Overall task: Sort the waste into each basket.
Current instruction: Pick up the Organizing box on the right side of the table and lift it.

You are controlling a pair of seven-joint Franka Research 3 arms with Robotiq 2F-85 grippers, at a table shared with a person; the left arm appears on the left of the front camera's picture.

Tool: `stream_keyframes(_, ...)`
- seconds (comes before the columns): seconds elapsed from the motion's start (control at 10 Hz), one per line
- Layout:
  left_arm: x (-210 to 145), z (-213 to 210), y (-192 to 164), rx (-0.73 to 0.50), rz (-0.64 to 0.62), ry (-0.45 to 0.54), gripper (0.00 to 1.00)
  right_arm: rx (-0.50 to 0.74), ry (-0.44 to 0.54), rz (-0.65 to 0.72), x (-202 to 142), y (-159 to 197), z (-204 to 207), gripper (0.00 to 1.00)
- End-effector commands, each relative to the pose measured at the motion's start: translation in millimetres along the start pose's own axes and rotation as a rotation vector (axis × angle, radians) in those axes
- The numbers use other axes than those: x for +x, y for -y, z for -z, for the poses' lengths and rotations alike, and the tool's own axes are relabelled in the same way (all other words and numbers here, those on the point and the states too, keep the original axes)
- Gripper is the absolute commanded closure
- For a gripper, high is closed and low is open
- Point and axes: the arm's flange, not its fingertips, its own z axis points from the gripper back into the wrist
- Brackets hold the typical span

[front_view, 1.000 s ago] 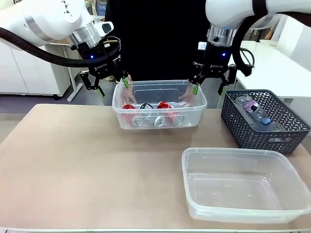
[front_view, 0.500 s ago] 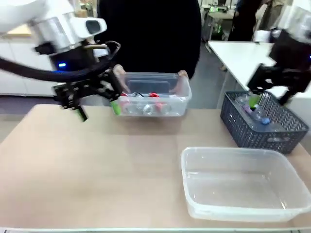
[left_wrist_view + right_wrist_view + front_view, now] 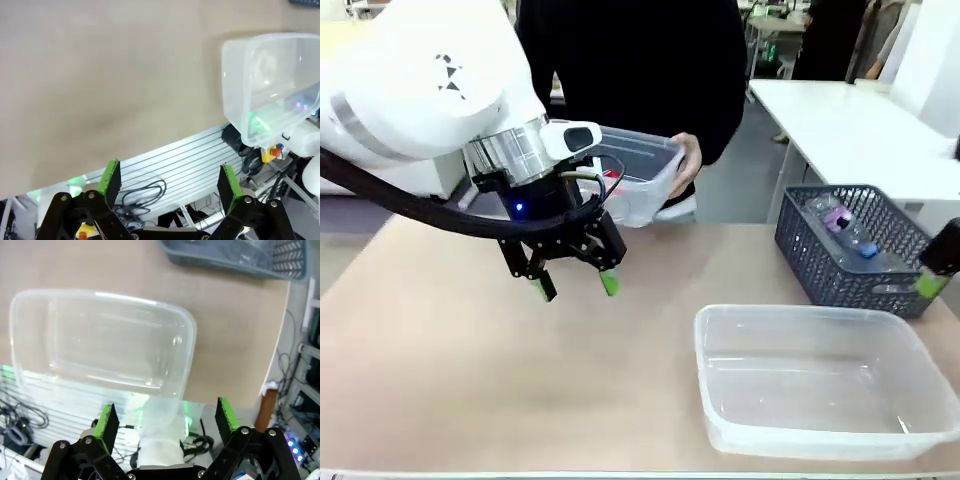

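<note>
My left gripper (image 3: 573,281) hangs open and empty well above the table, left of centre. Behind it a person's hand (image 3: 684,160) holds a clear tub (image 3: 638,172) lifted off the table and tilted; my arm hides what is inside. A second clear tub (image 3: 810,385) stands empty at the front right. Clear bottles, one with pink trim (image 3: 834,216) and one with a blue cap (image 3: 867,249), lie in the dark grey basket (image 3: 895,290). One of my right gripper's fingers (image 3: 932,283) pokes in at the right edge. In the right wrist view my right gripper (image 3: 166,419) is open above the empty tub (image 3: 100,340).
The left wrist view looks down past my open left gripper (image 3: 169,180) at bare tabletop, with the empty tub (image 3: 270,85) to the right and the table's aluminium edge below. The grey basket (image 3: 235,252) lies beyond the tub. A white table (image 3: 840,120) stands behind.
The person has lifted the far tub off the table and drawn it back. My left arm swung down to the middle of the table. My right arm moved away to the right edge.
</note>
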Motion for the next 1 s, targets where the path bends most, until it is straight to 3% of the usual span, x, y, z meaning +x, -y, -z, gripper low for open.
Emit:
stream_keyframes(0.0, -29, -31, -2, 0.020, -0.010, 0.021, 0.00, 0.013, 0.010, 0.028, 1, -16, -8, 0.00)
stream_keyframes(0.1, 0, 0, 0, 0.000, 0.000, 0.000, 0.00, 0.000, 0.000, 0.000, 0, 0, 0, 0.00)
stream_keyframes(0.2, 10, 20, 25, -0.062, -0.072, 0.132, 0.00, -0.087, -0.059, -0.052, -3, -2, 17, 0.00)
stream_keyframes(0.3, 17, 50, 61, -0.175, -0.088, 0.118, 0.00, -0.087, -0.132, -0.031, -16, 10, 37, 0.00)
stream_keyframes(0.6, 39, 126, 115, -0.091, 0.016, -0.072, 0.00, -0.027, -0.284, 0.068, -44, 33, 92, 0.00)
stream_keyframes(0.8, 42, 158, 117, -0.001, -0.009, -0.067, 0.00, 0.068, -0.327, 0.146, -50, 45, 148, 0.00)
stream_keyframes(0.9, 40, 150, 109, 0.018, -0.018, -0.099, 0.00, 0.049, -0.350, 0.168, -50, 42, 169, 0.00)
